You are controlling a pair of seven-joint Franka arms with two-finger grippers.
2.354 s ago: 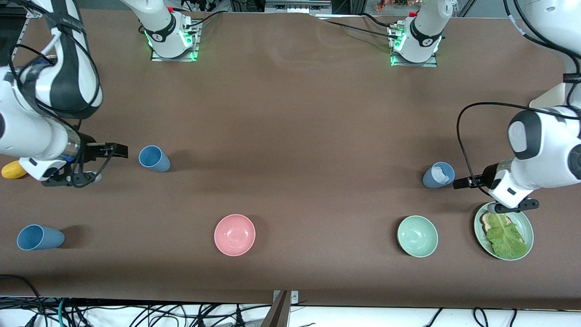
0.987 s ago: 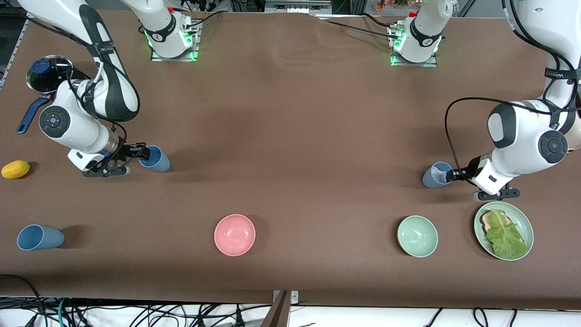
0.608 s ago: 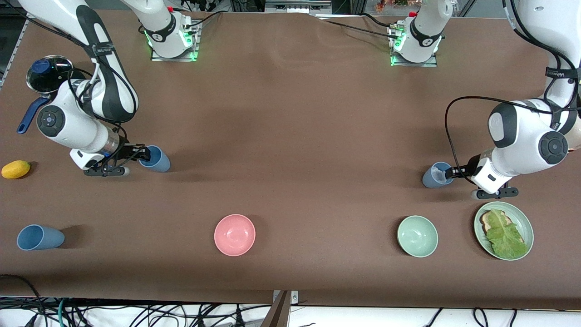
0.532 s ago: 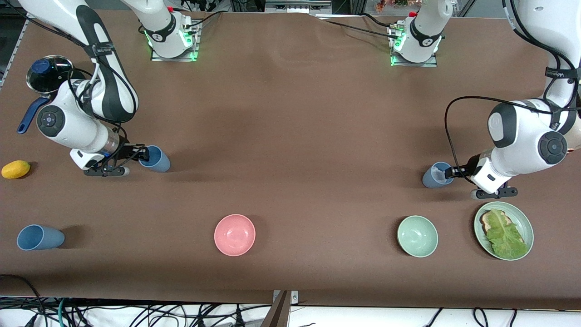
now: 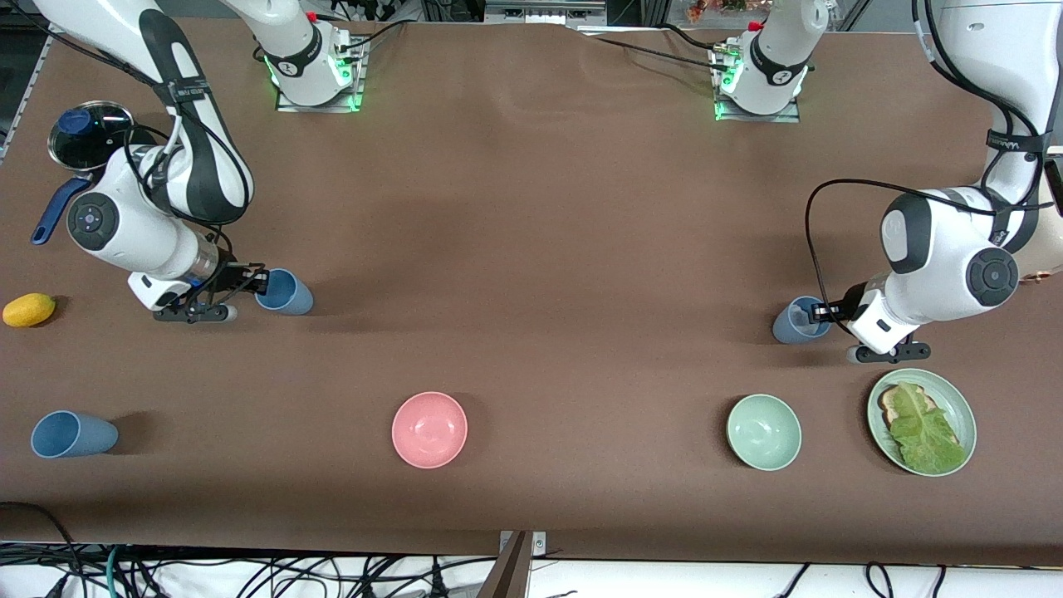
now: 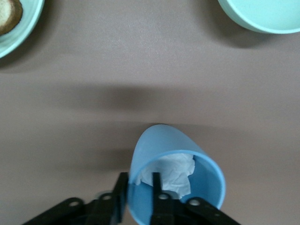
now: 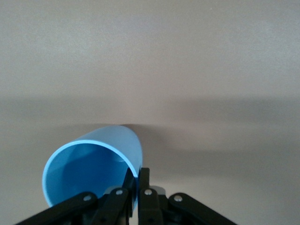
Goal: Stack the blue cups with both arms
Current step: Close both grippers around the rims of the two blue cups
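Note:
Three blue cups sit on the brown table. One blue cup is toward the right arm's end. My right gripper is shut on its rim, one finger inside and one outside; the right wrist view shows this gripper pinching the cup wall. A second blue cup with crumpled white paper inside is toward the left arm's end. My left gripper is at its rim. In the left wrist view that gripper straddles the cup wall with a gap, open. A third blue cup lies apart, nearer the camera.
A pink bowl and a pale green bowl sit nearer the camera. A green plate with toast and lettuce is close to the left arm's hand. A yellow fruit and a metal pan with a blue handle lie by the right arm.
Both arms moved in to their cups. The right gripper closed on its cup's rim and nudged the cup slightly. The left gripper slid its fingers over the other cup's rim.

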